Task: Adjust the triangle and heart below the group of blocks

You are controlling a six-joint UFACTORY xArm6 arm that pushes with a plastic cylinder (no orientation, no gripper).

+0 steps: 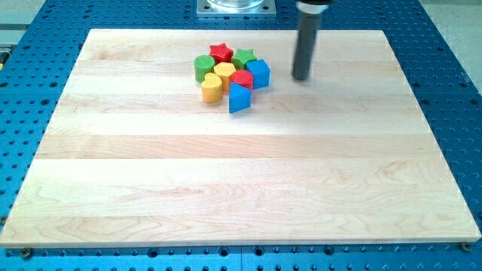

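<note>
A tight group of blocks sits near the view's top on the wooden board [241,181]. At its lower edge are the blue triangle [239,98] and the yellow heart [212,88]. Above them are a red block [242,79], a yellow block [224,72], a green round block [203,67], a red star [221,53], a green star [242,57] and a blue cube [258,73]. My tip [301,77] stands on the board to the right of the group, apart from the blue cube and above-right of the blue triangle.
The board lies on a blue perforated table [452,90]. A metal base plate [235,7] shows at the view's top edge, above the group.
</note>
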